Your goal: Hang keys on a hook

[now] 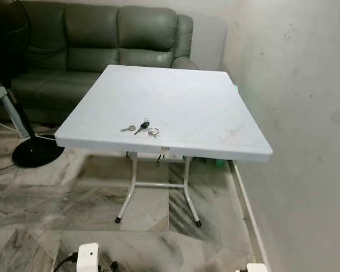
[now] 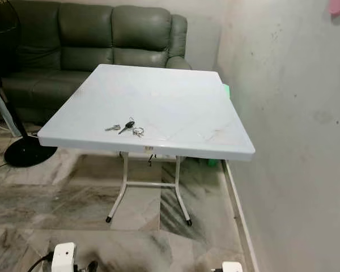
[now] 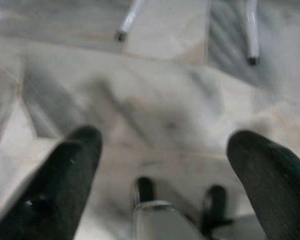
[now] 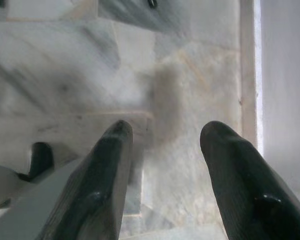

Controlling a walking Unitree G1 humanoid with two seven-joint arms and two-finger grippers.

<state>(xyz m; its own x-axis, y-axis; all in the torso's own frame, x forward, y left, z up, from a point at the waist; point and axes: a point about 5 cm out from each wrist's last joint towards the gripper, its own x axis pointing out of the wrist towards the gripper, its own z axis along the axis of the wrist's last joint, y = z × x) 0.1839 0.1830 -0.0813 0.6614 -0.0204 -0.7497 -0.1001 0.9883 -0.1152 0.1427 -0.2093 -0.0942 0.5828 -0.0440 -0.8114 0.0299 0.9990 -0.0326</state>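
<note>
A bunch of keys with a black-headed key and a silver ring lies near the front edge of a white folding table. The same keys show in the right eye view. At the top right, on the wall, sits a pink hook-like thing. My left gripper hangs low over the marble floor, open, with nothing between its fingers. My right gripper also hangs over the floor near the wall, open and holding nothing.
A green leather sofa stands behind the table. A black fan stand is on the left floor. A plain wall runs along the right side. The table's white legs stand on marble floor.
</note>
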